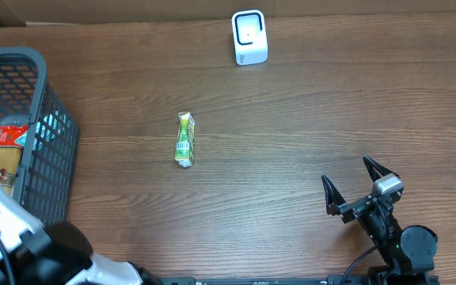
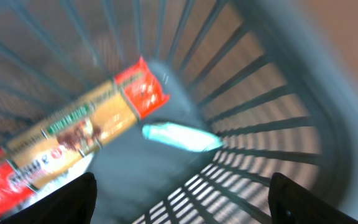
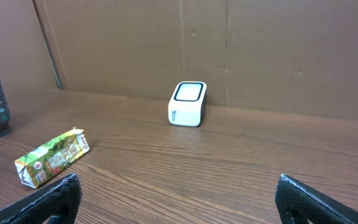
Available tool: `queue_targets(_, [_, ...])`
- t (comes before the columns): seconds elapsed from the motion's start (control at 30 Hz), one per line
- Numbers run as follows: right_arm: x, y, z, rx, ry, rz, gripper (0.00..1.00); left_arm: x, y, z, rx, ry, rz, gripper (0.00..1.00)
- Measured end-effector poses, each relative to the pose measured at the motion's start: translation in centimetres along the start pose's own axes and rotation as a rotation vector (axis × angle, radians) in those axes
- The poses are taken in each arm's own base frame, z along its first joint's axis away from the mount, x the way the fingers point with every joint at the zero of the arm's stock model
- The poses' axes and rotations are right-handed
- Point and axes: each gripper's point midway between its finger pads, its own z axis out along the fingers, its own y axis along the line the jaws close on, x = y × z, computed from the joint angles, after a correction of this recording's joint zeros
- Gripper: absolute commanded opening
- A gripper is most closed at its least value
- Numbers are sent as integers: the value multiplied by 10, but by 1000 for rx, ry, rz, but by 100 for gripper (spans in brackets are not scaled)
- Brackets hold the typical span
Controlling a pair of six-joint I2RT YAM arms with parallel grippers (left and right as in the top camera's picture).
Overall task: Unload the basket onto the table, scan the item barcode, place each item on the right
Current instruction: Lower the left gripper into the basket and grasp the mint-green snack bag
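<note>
A green packet (image 1: pixel 184 140) lies flat near the middle of the table and also shows at the left of the right wrist view (image 3: pixel 51 157). The white barcode scanner (image 1: pixel 249 37) stands at the far edge (image 3: pixel 187 103). My right gripper (image 1: pixel 347 176) rests open at the near right, nothing between its fingers (image 3: pixel 185 199). My left gripper (image 2: pixel 179 199) is open inside the grey basket (image 1: pixel 50 150), above a red and yellow package (image 2: pixel 73 134) and a pale teal packet (image 2: pixel 182 137). It holds nothing. The left wrist view is blurred.
The basket's slatted wall (image 2: pixel 316 93) curves round the left gripper on the right. The red and yellow package (image 1: pixel 6 154) shows through the basket's top in the overhead view. A cardboard wall backs the table behind the scanner.
</note>
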Motion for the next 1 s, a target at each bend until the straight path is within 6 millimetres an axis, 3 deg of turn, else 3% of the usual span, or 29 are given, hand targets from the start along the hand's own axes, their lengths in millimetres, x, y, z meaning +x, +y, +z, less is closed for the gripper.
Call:
queue_targets(0.2, [0,0,0,0,0,0,100,29,10,74,-52,179,-39,80])
queue_targets(0.27, [0,0,0,0,0,1,100,38,13,96,-74,231,-68,84])
queue_targets(0.5, [0,0,0,0,0,0,100,61,22,162,-140,331,-192,89])
queue_targets(0.73, [0,0,0,0,0,0,100,70,19,204,-149,343,-223,89])
queue_targets(1.0, [0,0,0,0,0,0,100,81,-8,218,-126,343,-175,84])
